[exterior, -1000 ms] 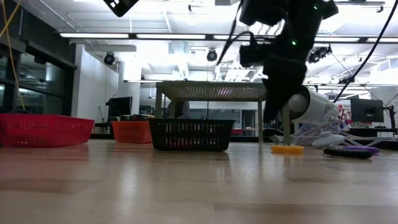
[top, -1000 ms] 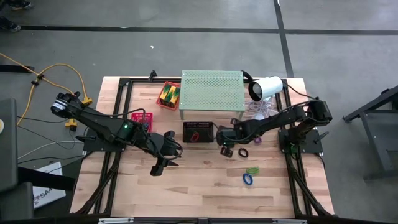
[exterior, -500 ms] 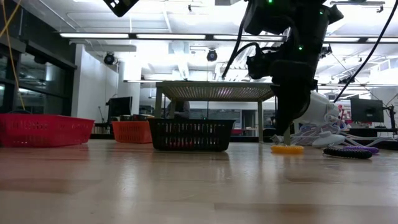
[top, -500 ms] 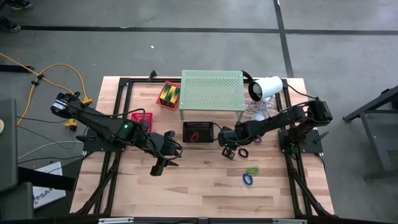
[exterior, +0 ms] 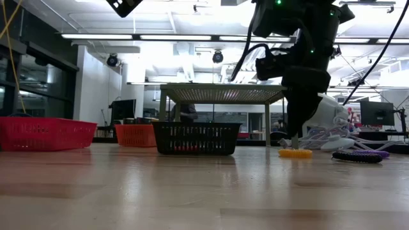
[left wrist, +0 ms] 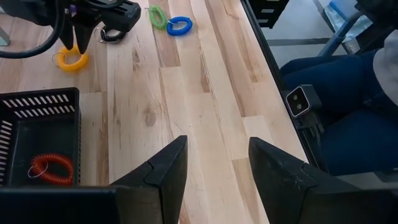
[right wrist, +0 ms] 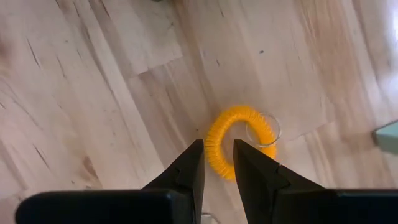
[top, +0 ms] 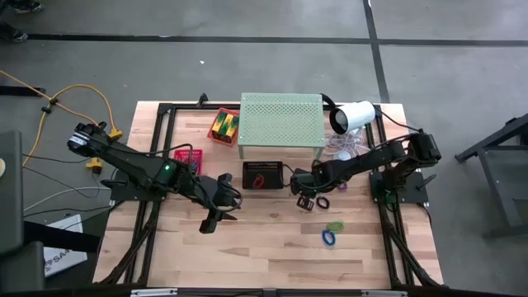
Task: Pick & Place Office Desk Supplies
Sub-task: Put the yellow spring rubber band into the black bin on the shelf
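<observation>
Lowered beside the black basket (top: 262, 176), the right gripper (right wrist: 216, 163), fingers slightly parted and empty, hovers above the yellow loop.

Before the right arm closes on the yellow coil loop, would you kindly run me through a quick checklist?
1. Right gripper lined up over the yellow coil loop: ok, the coil lies below the fingertips.
2. Fingers parted enough: ok, narrow gap.
3. Fingers at table height: not yet, slightly above.
4. Neighbouring black loop clear of the grasp: ok, apart from it.
5. Black basket ready: ok, holds one red-orange loop.
6. Left gripper out of the way: ok, open, near the table's middle.
</observation>
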`<state>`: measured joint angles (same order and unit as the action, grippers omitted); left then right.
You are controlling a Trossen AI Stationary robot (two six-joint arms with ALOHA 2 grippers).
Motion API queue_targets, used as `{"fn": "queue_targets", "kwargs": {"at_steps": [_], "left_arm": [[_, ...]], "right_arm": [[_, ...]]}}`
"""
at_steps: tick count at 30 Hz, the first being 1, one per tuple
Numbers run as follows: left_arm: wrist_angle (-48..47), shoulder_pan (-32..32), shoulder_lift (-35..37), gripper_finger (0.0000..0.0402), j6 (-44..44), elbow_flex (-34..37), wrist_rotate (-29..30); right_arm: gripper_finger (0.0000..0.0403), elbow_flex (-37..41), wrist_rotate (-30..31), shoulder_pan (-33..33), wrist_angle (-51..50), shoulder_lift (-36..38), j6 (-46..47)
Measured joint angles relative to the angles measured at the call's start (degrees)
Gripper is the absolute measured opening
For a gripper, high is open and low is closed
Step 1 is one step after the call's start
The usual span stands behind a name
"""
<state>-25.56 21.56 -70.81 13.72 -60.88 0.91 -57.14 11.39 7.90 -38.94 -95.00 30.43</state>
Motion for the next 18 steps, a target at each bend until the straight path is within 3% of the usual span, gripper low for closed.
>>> {"fn": "queue_targets", "kwargs": {"at_steps": [11,18], "left_arm": [[0.00,-0.01,0.00,0.0166,0.00,0.00,0.02],[0.00,0.00,0.00,0.0166,0.00,0.00,0.01]], "right_arm": [[0.0074,0.00,0.40,2.62,0.03,0.00,-16.51],[0.0074,0.00,-1.12,3.40,-0.96,-0.02,-21.09]]}}
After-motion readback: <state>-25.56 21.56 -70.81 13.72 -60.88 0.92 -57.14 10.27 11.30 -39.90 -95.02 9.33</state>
